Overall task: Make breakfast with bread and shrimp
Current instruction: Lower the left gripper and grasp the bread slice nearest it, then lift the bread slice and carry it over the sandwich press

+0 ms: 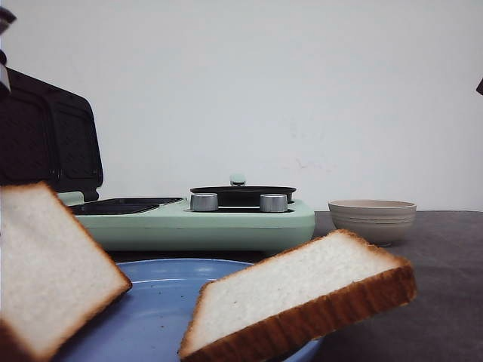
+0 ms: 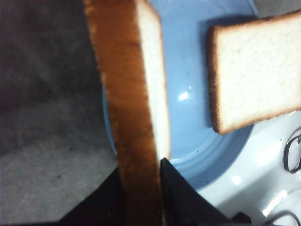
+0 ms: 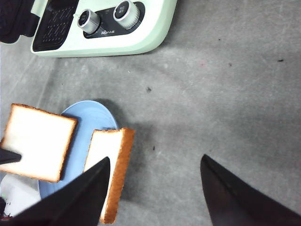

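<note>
My left gripper (image 2: 141, 167) is shut on one slice of bread (image 2: 136, 94), held edge-on with the crust towards the camera; this slice shows at the near left (image 1: 45, 271) in the front view. The second slice of bread (image 1: 302, 294) lies tilted across the right rim of a blue plate (image 1: 158, 302). My right gripper (image 3: 155, 162) hangs open over the grey table, just right of that tilted slice (image 3: 110, 165), with nothing between its fingers. The shrimp are out of view.
A mint-green breakfast maker (image 1: 196, 222) stands behind the plate, its dark lid (image 1: 45, 136) raised at the left, with two silver knobs (image 1: 204, 201) and a small black pan (image 1: 241, 194). A beige ribbed bowl (image 1: 372, 219) sits to its right; its inside is hidden.
</note>
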Robot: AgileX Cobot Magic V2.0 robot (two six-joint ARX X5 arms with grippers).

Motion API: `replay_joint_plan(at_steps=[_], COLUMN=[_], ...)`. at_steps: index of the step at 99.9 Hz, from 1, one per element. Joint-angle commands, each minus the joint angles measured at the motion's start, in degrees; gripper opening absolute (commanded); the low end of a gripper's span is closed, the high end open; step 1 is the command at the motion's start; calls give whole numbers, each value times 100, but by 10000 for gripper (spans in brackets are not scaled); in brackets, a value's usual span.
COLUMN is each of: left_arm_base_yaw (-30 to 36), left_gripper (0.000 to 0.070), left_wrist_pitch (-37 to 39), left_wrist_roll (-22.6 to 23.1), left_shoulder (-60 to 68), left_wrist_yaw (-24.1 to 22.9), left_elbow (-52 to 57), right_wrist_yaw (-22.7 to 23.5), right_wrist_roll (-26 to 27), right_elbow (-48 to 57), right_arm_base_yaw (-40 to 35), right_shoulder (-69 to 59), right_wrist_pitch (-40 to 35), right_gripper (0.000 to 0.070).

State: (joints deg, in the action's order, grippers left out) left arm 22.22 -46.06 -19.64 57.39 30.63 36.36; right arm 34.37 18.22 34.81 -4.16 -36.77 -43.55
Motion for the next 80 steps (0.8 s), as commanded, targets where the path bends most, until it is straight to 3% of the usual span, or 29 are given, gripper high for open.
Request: replay_joint_plan(at_steps=[1,54,71,80], left_arm_base_yaw=[22,31,31,31], left_gripper=[2,3,3,3], left_wrist_pitch=[122,1967,2527,2568], left_wrist_roll=[-87,-240,-4,367], left_shoulder=[-101,-1471,-1499,-1381], left_wrist_yaw=[-101,-1150,-1379,-1711], left_elbow=[66,68,133,306], right_wrist_yaw=[17,17,17,17], right_wrist_roll=[-66,-66,-66,-66], right_elbow=[66,66,66,66], right_arm_base_yaw=[-22,-22,-22,-22], right_shoulder=[-20,-20,-20,-20], right_wrist_pitch=[22,20,20,17], right_gripper=[377,377,376,376])
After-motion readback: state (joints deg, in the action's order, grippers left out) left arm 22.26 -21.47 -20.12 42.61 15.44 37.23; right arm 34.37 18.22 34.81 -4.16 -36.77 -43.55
